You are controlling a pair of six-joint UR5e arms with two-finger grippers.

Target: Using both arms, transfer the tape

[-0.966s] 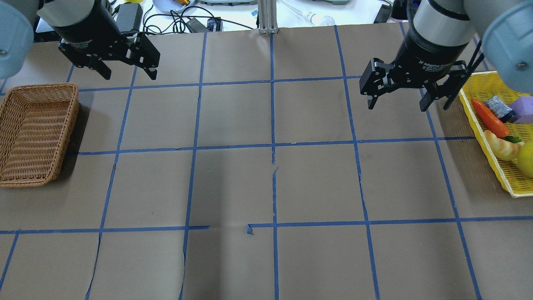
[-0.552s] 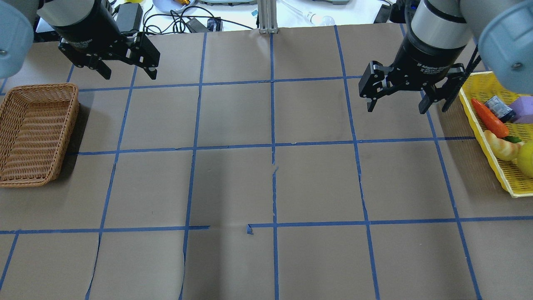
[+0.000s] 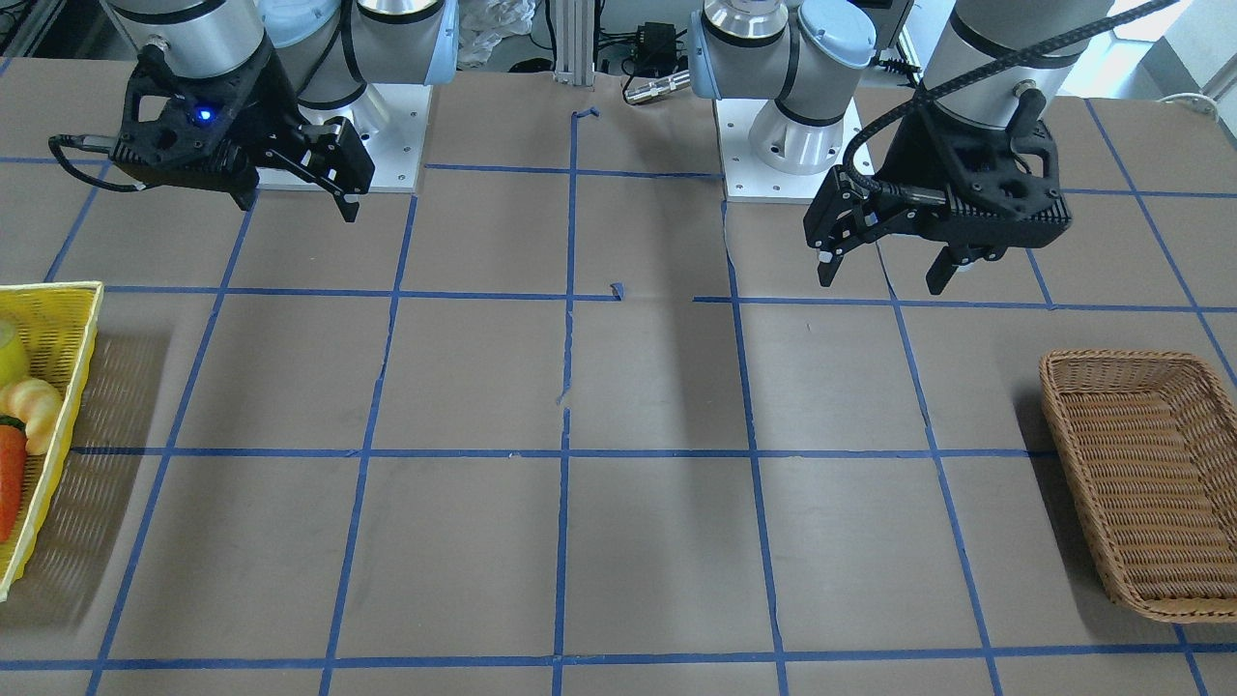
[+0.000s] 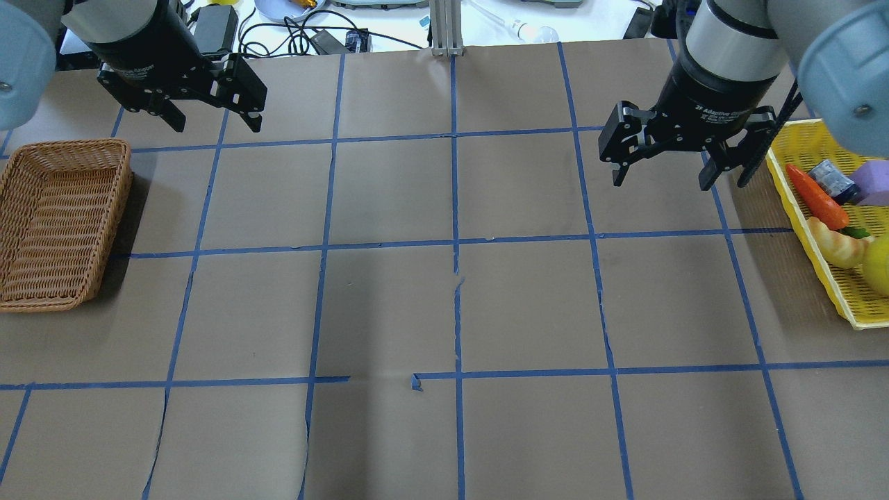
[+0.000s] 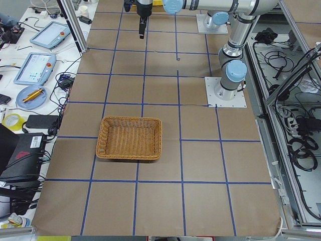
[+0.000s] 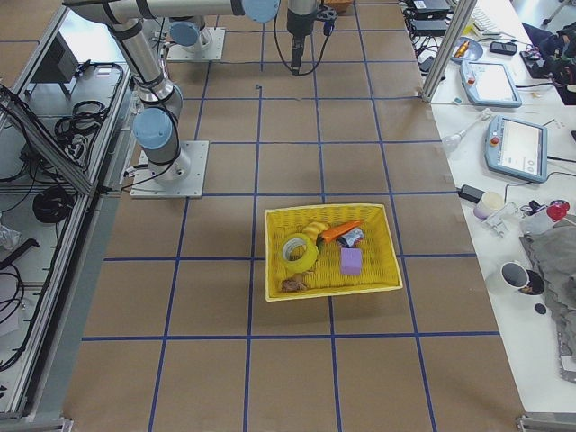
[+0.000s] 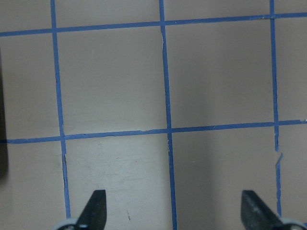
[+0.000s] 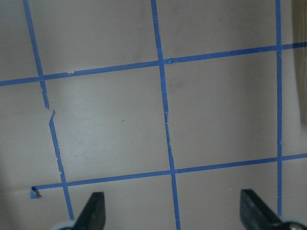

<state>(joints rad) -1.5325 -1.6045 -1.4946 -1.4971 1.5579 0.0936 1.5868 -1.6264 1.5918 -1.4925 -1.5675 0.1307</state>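
The right gripper [image 4: 660,185] has crept a shade nearer, and the right arm [image 4: 729,48] above it has swung slightly left.

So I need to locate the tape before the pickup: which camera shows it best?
Exterior right: the whole tape shows, sitting in the yellow basket. Overhead and front-facing catch only a cropped yellow edge; the wrist and exterior left views miss it.

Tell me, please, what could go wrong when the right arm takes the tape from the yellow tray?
1. The tape lies crowded in the yellow tray, close to a carrot and a purple block. The open right gripper may catch a neighbour or strike the tray wall.
2. The open left gripper hovers far across the table, so the roll could slip during a mid-air handover.
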